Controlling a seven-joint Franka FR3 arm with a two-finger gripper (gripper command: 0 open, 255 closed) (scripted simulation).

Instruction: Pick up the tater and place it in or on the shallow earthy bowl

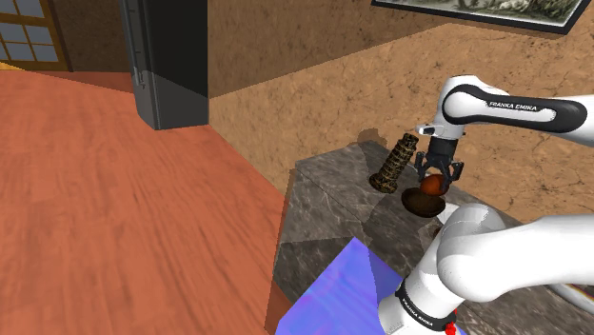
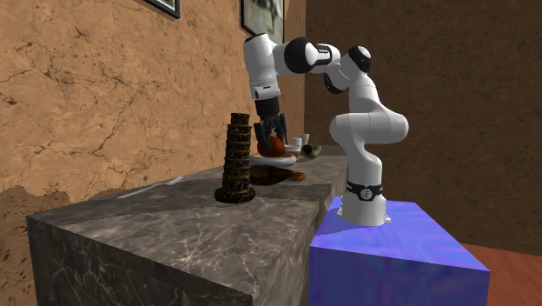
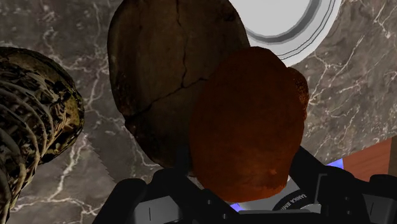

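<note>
While the black gripper (image 1: 434, 187) is closed around the reddish-brown potato (image 1: 433, 182), we see the potato hanging clear of the worktop, just above the shallow brown bowl (image 1: 420, 203). In the second exterior view we read a gap between potato (image 2: 277, 144) and bowl (image 2: 267, 174), so no contact. In the wrist view the potato (image 3: 248, 121) sits between the fingers (image 3: 130, 200) and overlaps the bowl (image 3: 165, 76) on the side toward a white dish (image 3: 289, 25). The bowl's surface shows a crack line.

The bowl rests on the dark marble worktop (image 1: 324, 205), toward the edge by the blue stand, between the white dish and a leaning-tower model (image 1: 395, 164). We see the tower (image 2: 236, 161) standing apart from the bowl. The blue stand (image 2: 399, 248) butts against the worktop's edge opposite the wall.
</note>
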